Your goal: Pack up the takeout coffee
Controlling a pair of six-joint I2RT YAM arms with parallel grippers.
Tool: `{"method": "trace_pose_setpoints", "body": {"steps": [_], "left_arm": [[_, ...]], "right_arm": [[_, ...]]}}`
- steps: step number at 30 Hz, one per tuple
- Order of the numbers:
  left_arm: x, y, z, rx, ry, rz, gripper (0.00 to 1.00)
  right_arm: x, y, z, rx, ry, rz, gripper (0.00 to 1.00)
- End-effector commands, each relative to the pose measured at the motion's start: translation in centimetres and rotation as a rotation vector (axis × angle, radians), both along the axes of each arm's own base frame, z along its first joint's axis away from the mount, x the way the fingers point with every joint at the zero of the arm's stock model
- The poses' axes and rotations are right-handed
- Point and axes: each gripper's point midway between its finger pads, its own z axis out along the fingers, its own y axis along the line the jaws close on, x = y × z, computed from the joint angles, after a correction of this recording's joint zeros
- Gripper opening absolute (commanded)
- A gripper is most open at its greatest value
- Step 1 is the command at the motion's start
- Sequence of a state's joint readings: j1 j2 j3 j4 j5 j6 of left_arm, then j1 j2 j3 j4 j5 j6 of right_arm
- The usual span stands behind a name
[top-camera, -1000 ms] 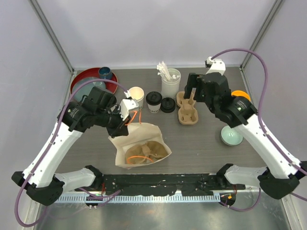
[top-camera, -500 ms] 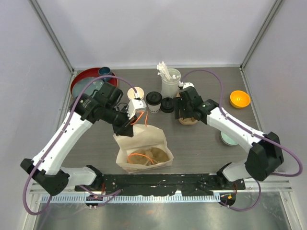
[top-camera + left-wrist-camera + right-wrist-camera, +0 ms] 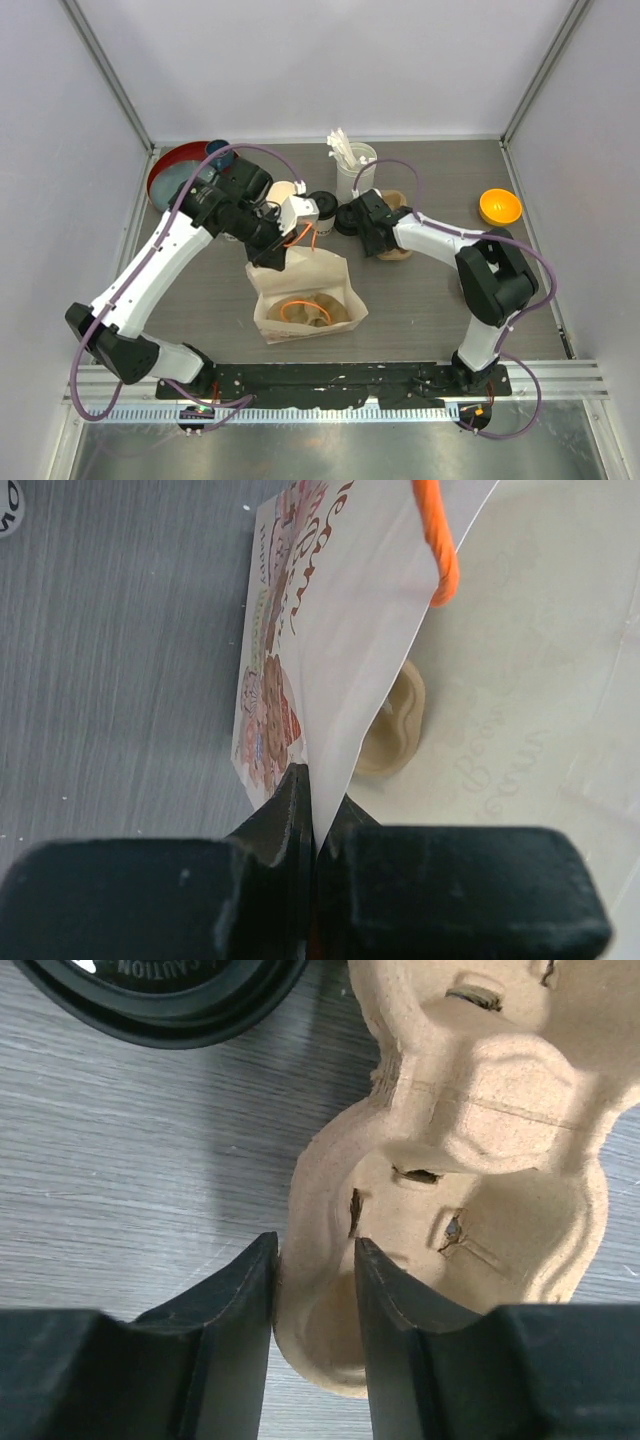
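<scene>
Left end effector (image 3: 312,798) is clamped tight on the rim of the paper bag (image 3: 305,295), holding its mouth up. Right end effector (image 3: 315,1260) pinches one wall of the pulp carrier (image 3: 480,1090), one finger outside and one in the pocket.

Coffee isn't packed: the lidded cup (image 3: 320,207) and open cup (image 3: 283,190) stand on the surface (image 3: 420,300) behind the bag. The loose black lid (image 3: 160,985) is just beside the carrier.

I'd hold the mouth wide and taut, lift the carrier level, and bite deeper if the wall flexes.

Hard to see: the open cup is half hidden by my left wrist, the tan shape inside the bag is unclear, and the cup print is unreadable.
</scene>
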State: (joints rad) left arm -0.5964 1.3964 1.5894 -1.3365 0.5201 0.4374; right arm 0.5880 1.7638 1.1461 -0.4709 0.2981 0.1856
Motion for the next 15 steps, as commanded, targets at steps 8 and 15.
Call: {"method": "trace_pose_setpoints", "body": {"steps": [8, 15], "left_arm": [[3.0, -3.0, 1.6, -0.090, -0.095, -0.087, 0.00], [4.6, -4.2, 1.3, -0.098, -0.089, -0.074, 0.00]], "right_arm": [[2.5, -6.4, 2.2, -0.021, -0.083, -0.130, 0.25], [4.0, -11.3, 3.0, -0.024, -0.109, -0.218, 0.21]]}}
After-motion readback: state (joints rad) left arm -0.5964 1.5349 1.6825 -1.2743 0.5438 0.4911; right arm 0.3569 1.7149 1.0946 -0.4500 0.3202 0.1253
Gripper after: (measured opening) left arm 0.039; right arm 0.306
